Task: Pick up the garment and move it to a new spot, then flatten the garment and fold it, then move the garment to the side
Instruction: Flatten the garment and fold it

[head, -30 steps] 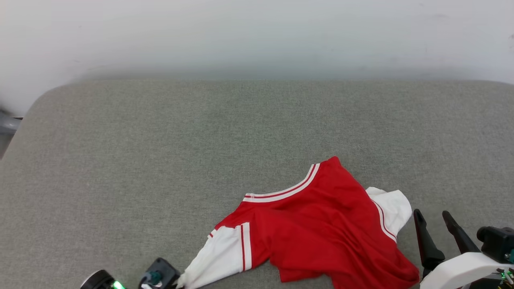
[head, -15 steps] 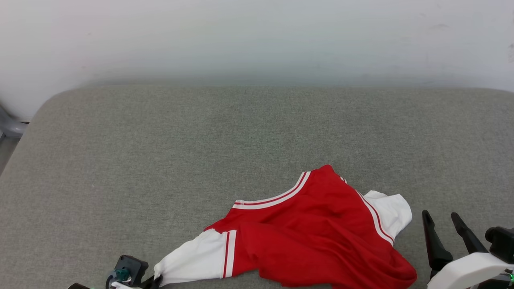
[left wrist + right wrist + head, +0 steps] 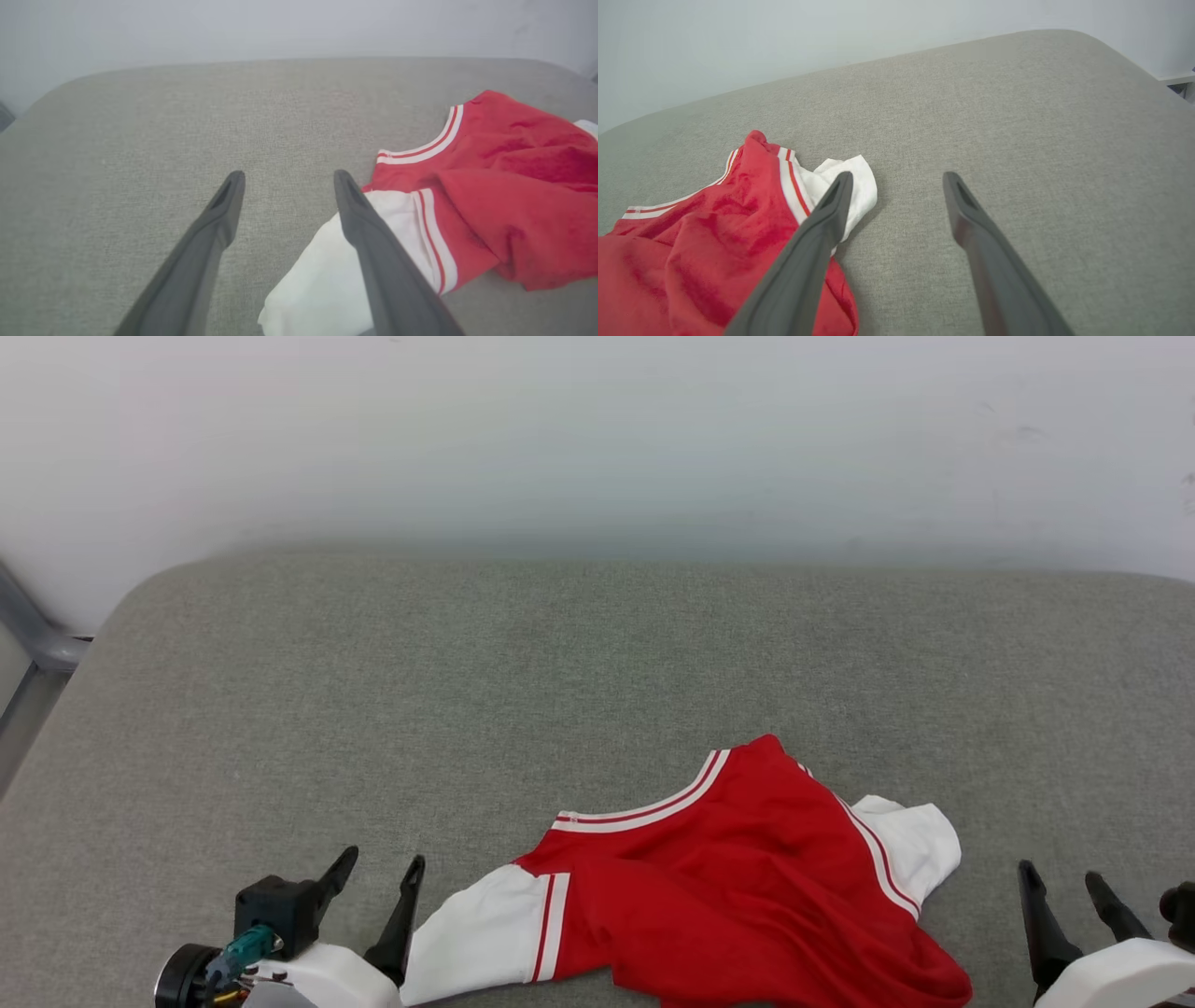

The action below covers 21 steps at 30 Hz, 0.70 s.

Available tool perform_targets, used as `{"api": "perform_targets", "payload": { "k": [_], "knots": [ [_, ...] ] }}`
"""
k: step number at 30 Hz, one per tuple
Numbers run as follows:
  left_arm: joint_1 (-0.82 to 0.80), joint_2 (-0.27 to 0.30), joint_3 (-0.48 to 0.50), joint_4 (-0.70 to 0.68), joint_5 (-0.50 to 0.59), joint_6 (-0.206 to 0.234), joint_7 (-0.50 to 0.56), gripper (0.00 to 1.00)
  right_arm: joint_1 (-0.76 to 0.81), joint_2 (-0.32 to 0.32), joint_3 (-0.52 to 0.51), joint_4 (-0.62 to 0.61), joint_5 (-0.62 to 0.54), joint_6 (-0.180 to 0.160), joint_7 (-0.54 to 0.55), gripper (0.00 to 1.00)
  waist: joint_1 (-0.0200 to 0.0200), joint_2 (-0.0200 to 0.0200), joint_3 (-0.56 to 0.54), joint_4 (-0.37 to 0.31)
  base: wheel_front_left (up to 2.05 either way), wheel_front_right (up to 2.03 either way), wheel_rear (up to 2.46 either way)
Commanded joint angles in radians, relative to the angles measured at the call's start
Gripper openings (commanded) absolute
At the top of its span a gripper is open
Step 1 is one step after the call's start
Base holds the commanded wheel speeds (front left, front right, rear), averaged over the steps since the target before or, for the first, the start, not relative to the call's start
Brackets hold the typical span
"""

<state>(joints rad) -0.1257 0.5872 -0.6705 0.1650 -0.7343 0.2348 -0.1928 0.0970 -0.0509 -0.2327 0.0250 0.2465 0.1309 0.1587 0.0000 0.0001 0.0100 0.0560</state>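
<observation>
Gaping, the left end effector (image 3: 384,856) flanks the crumpled garment (image 3: 747,877)

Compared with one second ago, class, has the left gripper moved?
Yes. The left gripper has shifted left, toward the rounded left corner of the grey cushion, and released the white sleeve of the garment.

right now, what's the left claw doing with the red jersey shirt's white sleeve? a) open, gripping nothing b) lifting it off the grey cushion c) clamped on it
a: the left claw stands open over bare grey cushion, the red jersey shirt lying loose alongside.
</observation>
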Motion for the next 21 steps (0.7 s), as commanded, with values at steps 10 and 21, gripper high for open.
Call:
{"api": "perform_targets", "payload": {
  "k": [10,21],
  "knots": [
    [0.049,-0.048,0.11,-0.155,0.025,0.095,-0.067,1.0,-0.096,-0.016,-0.038,0.115,-0.01,0.0,0.162,1.0,0.0,-0.0001,0.006,0.017,0.0,0.0,0.0],
    [0.046,-0.078,0.177,-0.233,0.07,0.081,-0.074,1.0,-0.36,-0.182,0.145,0.252,0.053,0.0,0.465,1.0,0.0,-0.0001,0.093,0.073,0.0,0.0,0.0]
  ]
}}
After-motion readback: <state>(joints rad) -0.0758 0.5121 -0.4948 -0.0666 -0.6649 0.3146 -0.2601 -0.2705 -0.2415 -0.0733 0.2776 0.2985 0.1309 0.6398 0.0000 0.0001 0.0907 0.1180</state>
